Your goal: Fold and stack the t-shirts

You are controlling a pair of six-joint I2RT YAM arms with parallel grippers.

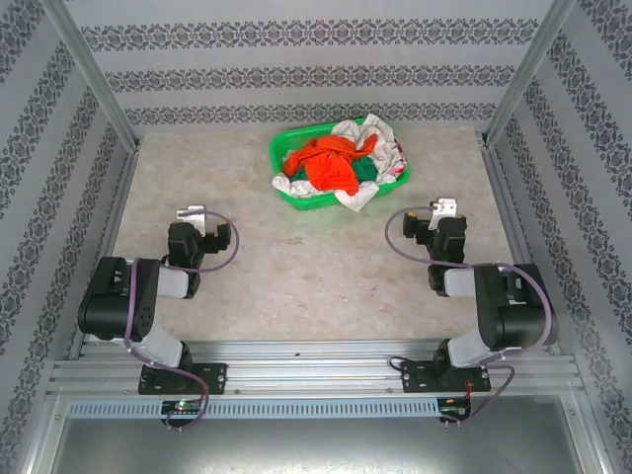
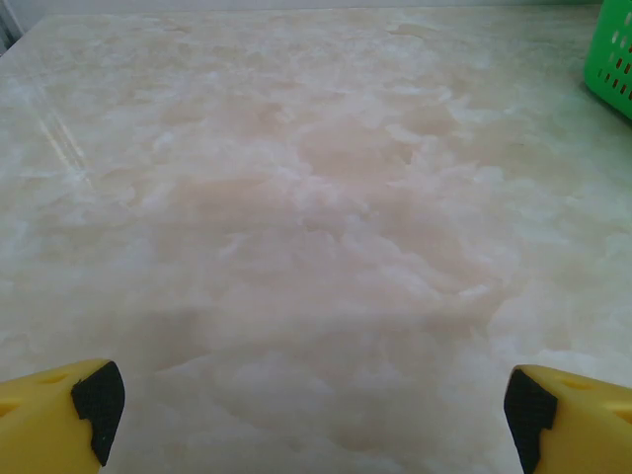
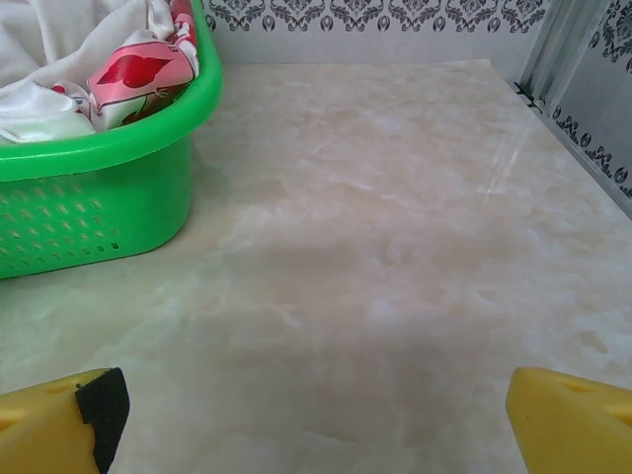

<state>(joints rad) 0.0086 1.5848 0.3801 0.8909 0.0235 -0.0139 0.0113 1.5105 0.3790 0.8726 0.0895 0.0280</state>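
The t-shirts lie crumpled together in a green lattice basket (image 1: pixel 306 201) at the back middle of the table. An orange-red t-shirt (image 1: pixel 326 166) sits on top, with a white one (image 1: pixel 380 138) behind it and a dark green one (image 1: pixel 366 171) underneath. In the right wrist view the white cloth (image 3: pixel 59 59) and a pink-and-red printed piece (image 3: pixel 138 74) lie inside the basket rim (image 3: pixel 109 143). My left gripper (image 1: pixel 191 211) (image 2: pixel 311 420) stands open over bare table, well to the left of the basket. My right gripper (image 1: pixel 447 206) (image 3: pixel 311 425) is open too, right of the basket and nearer.
The marble-look table (image 1: pixel 316 267) stretches between the two arms. Metal frame posts (image 1: pixel 94 79) and patterned walls close in the sides and back. A corner of the basket (image 2: pixel 614 59) shows at the left wrist view's top right.
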